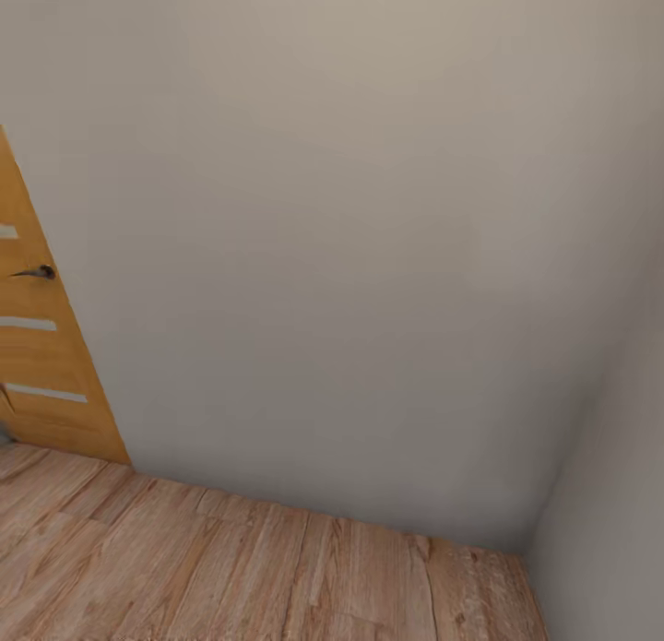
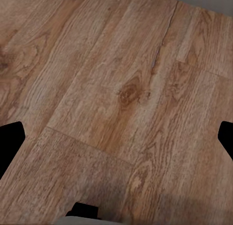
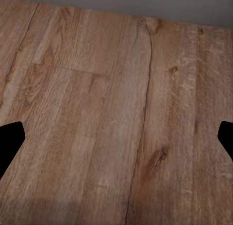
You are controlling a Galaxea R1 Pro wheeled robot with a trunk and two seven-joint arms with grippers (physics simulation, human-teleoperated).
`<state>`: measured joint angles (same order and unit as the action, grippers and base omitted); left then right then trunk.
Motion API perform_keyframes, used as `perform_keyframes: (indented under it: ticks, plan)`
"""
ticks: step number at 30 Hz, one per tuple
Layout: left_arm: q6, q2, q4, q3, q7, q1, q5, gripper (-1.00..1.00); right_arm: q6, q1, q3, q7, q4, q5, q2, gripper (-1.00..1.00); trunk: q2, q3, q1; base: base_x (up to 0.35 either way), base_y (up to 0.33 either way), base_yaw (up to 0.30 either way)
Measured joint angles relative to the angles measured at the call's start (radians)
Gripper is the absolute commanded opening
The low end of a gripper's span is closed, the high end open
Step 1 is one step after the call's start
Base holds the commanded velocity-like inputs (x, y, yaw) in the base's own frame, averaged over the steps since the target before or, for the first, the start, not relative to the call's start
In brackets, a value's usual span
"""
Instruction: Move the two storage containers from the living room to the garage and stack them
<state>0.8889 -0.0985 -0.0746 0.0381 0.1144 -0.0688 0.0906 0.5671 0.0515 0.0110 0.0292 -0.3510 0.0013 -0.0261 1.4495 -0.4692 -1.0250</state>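
Observation:
The two storage containers are out of view. In the left wrist view my left gripper [image 2: 119,140] is open, its black fingertips [image 2: 10,142] at the two sides of the picture with only light wood plank floor [image 2: 121,89] between them. In the right wrist view my right gripper [image 3: 116,140] is open too, above the same plank floor [image 3: 116,113], and nothing is held.
A plain pale wall [image 1: 350,254] stands close ahead and meets a second wall [image 1: 609,512] in a corner at the right. A wood-panelled door [image 1: 37,364] with a dark handle [image 1: 37,272] is at the left. Wood planks [image 1: 231,567] run along the wall's foot.

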Motion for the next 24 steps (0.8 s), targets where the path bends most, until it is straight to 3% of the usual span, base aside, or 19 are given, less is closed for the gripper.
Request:
perform_keyframes:
  ticks: [24]
  plan:
    - [0.002,-0.001,0.0,0.0,-0.001,0.0,0.0,1.0,0.0,0.0,0.001,0.0,0.0,0.0,0.0,1.0,0.0,0.0,0.0,0.0,0.0,0.299]
